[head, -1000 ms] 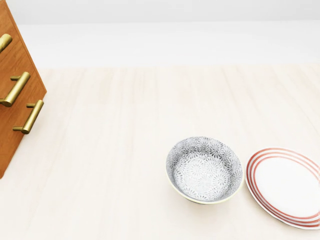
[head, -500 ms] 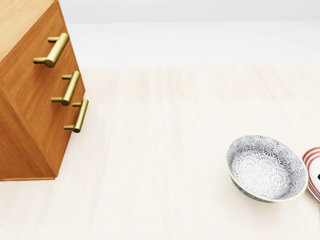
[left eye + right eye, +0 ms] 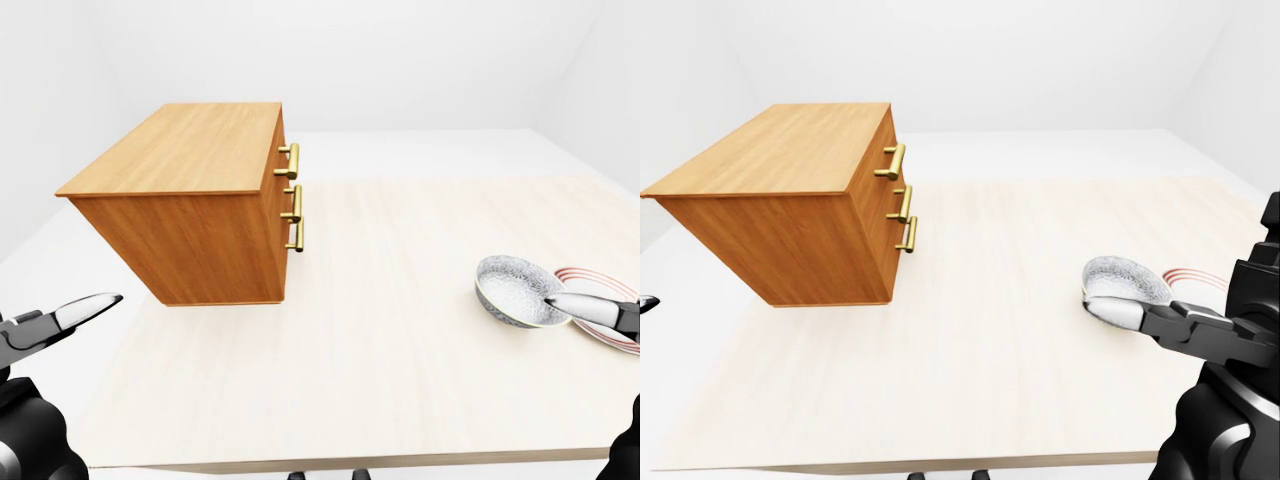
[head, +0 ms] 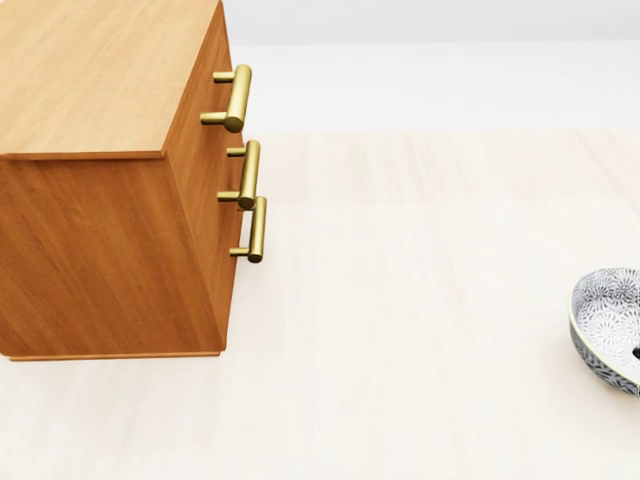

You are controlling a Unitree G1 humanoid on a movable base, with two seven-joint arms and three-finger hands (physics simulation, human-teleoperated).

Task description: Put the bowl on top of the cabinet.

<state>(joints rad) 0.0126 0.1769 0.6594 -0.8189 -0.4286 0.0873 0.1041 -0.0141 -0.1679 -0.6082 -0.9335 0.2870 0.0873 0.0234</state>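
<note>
Sitting on the worktop (image 3: 400, 340) at the right of the left-eye view, the bowl (image 3: 515, 290) is upright, grey-patterned inside, with its rim just beside a red-ringed plate (image 3: 605, 305) further right. Bowl is on the worktop, not on the cabinet (image 3: 200, 200).

The cabinet is wooden and stands at the left of the same view, well apart from the bowl, with three brass handles (image 4: 243, 150) on the face turned toward the bowl. In the head view the bowl is cut off by the right edge.

The right hand (image 3: 1200, 335) comes in from the lower right of the right-eye view. One silver-tipped finger (image 3: 1120, 312) is stretched out straight and overlaps the bowl's lower rim. Whether it touches the rim cannot be told. The fingers are spread, not closed round anything. In the left-eye view that fingertip lies over the right part of the bowl.

The left hand (image 3: 40, 330) is at the lower left of the left-eye view, off the worktop's left edge, well apart from the bowl and below the cabinet. One finger is extended, the hand is unclenched and holds nothing.
</note>
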